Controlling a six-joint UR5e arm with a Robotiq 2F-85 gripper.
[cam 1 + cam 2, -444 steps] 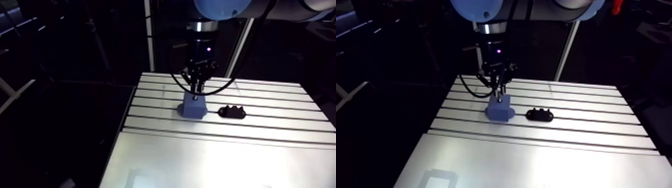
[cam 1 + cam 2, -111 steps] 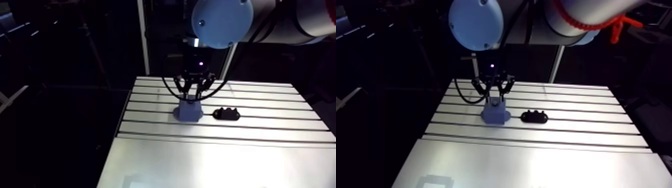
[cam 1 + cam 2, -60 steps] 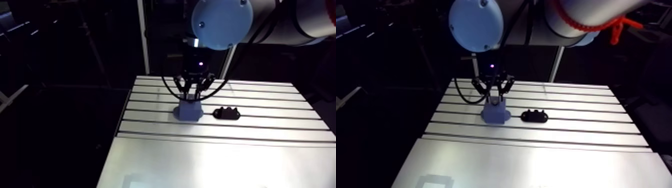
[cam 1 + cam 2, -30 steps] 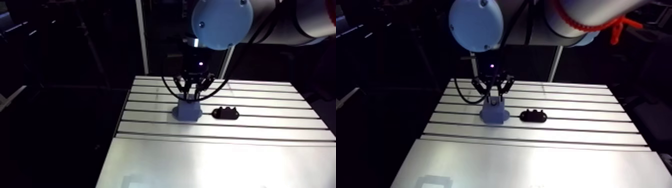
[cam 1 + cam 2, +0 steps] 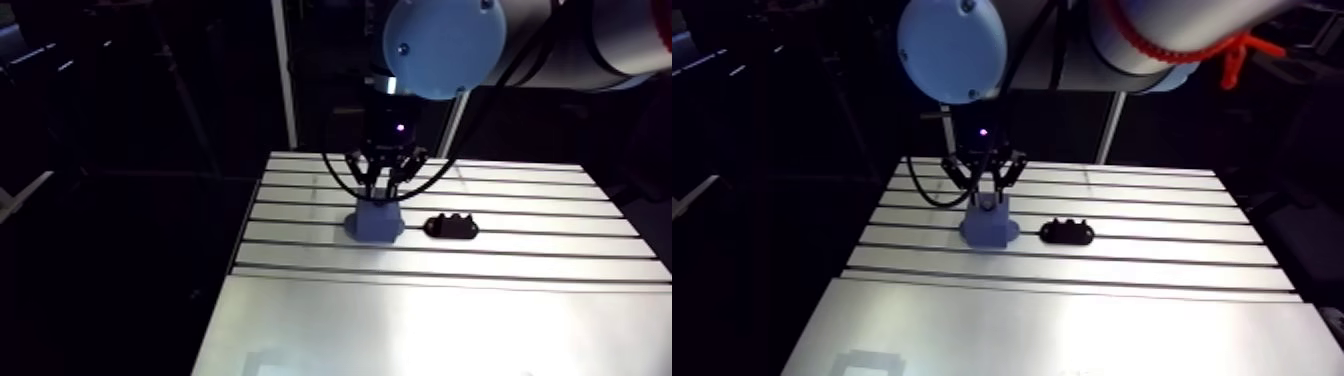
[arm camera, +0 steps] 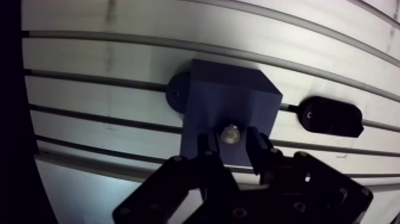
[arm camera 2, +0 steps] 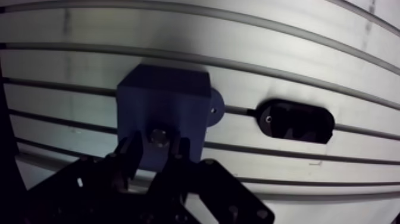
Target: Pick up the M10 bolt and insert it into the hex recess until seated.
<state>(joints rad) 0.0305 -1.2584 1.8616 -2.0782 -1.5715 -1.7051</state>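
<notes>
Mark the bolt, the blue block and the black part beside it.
bolt [image 6: 229,134]: wrist view, on its head.
blue block [image 6: 231,98]: wrist view, on its top face.
black part [image 6: 330,117]: wrist view, on its middle.

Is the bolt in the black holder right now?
No, the bolt stands in the blue block, between the fingers of the gripper.

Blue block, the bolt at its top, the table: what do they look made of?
The blue block looks like plastic, perhaps printed: matte, uniform colour. The bolt is likely steel: its end glints grey. The table looks like brushed aluminium: silvery, reflective, slotted.
</notes>
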